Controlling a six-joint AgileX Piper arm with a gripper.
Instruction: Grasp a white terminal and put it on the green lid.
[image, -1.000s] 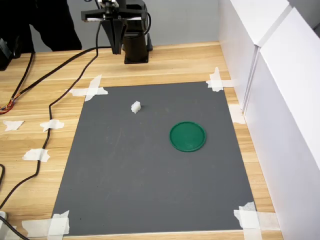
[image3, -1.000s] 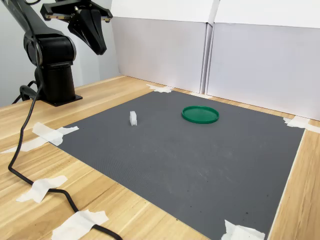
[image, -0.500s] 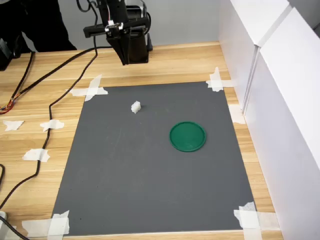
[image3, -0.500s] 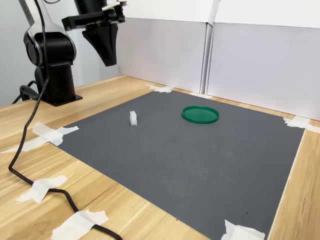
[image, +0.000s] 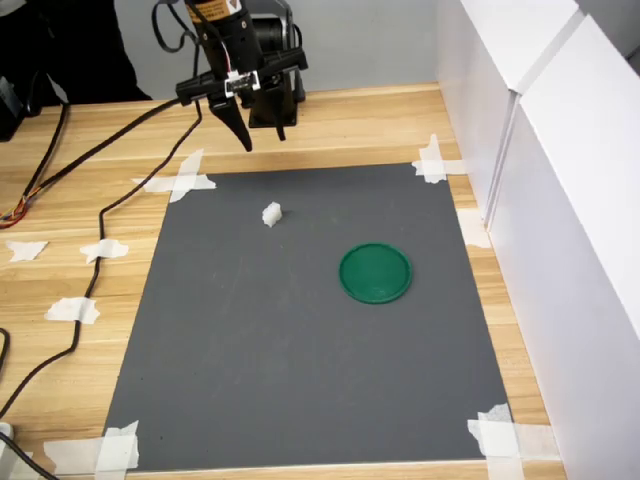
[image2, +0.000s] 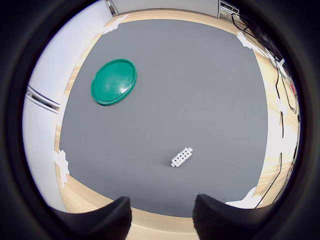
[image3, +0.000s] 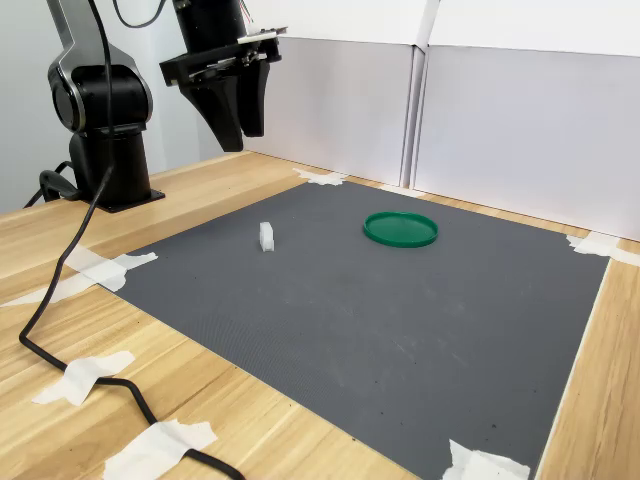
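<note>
A dark grey mat (image: 300, 320), taped at its corners, covers the wooden surface (image: 80, 210), with white panels (image: 560, 200) walling the first exterior view's right. On the mat the white terminal (image: 271, 213), a tiny ribbed block, lies well left of the flat round green lid (image: 375, 273). The gripper (image: 262, 138) has swung out from the arm's base to above the mat's far edge, its jaws now apart and empty.

Robot test bench in a lab, wooden tabletop (image: 350, 125), grey mat (image: 300, 330) taped down at its corners, white partition boards (image3: 480, 110) around it, black cables (image: 90, 170) trailing, arm base (image3: 105, 140) bolted on
</note>
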